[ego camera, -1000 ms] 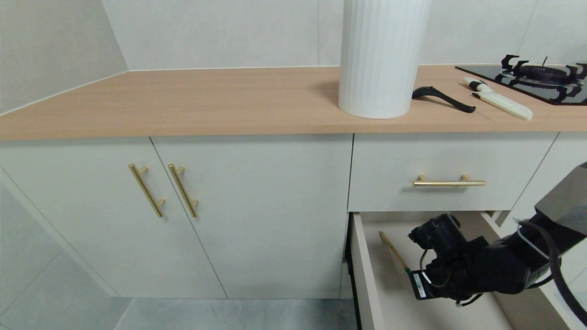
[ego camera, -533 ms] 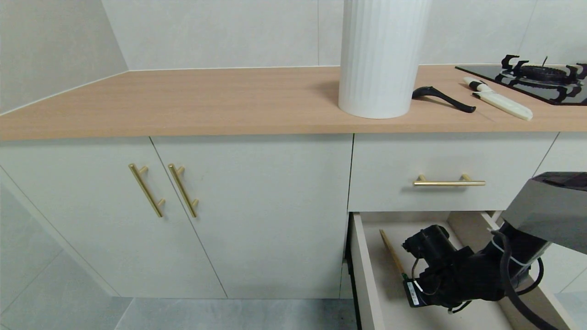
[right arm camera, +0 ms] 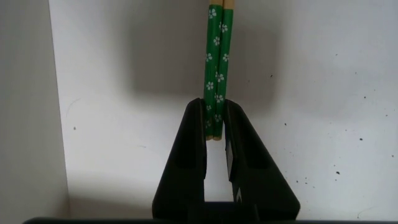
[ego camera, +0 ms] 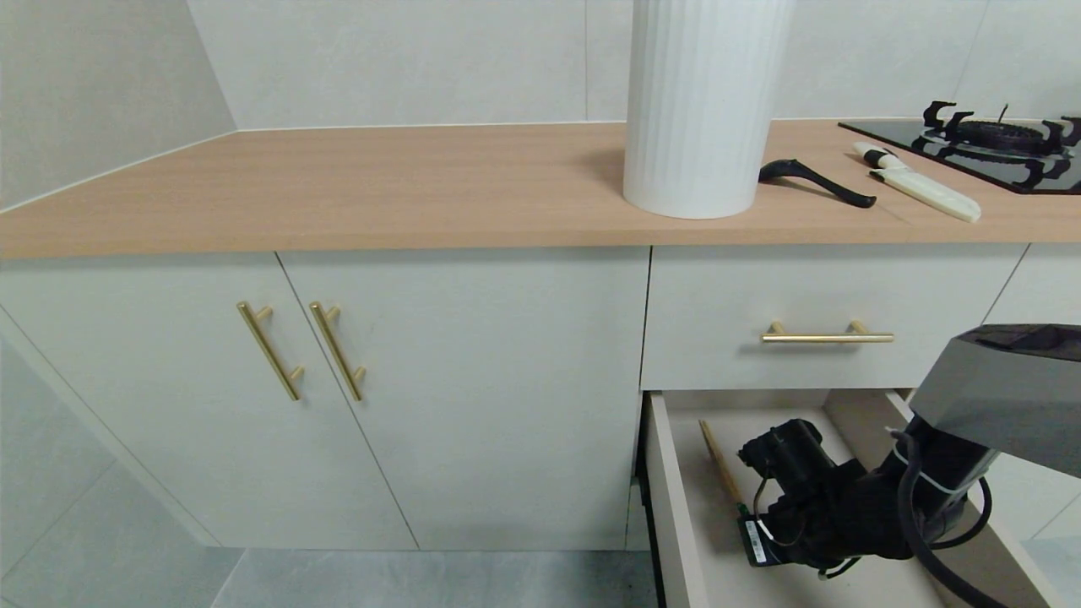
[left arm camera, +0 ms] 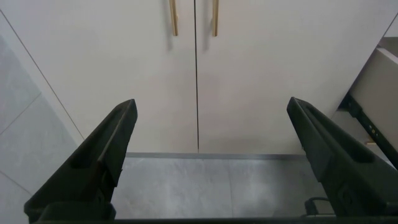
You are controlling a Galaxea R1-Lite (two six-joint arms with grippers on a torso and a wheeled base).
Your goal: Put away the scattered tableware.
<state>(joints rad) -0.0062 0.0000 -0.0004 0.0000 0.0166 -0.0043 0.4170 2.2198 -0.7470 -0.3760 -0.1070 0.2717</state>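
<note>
head view: at the lower right, the right gripper holds the pair of wooden chopsticks with green flowered ends low in the open pale drawer, beside its left wall, long way front to back, bare tips pointing back. left wrist view: the left gripper has its fingers spread, holding nothing. right wrist view: the black fingers pinch the green ends, so it is best to lay the sticks flat, then let go slowly.

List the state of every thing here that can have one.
lower drawer, pulled open
upper drawer, shut
cabinet doors, both shut
right end effector, shut on the chopsticks
chopsticks, pinched at one end, inside the lower drawer
left end effector, open, empty
knife, lying flat on the countertop
</note>
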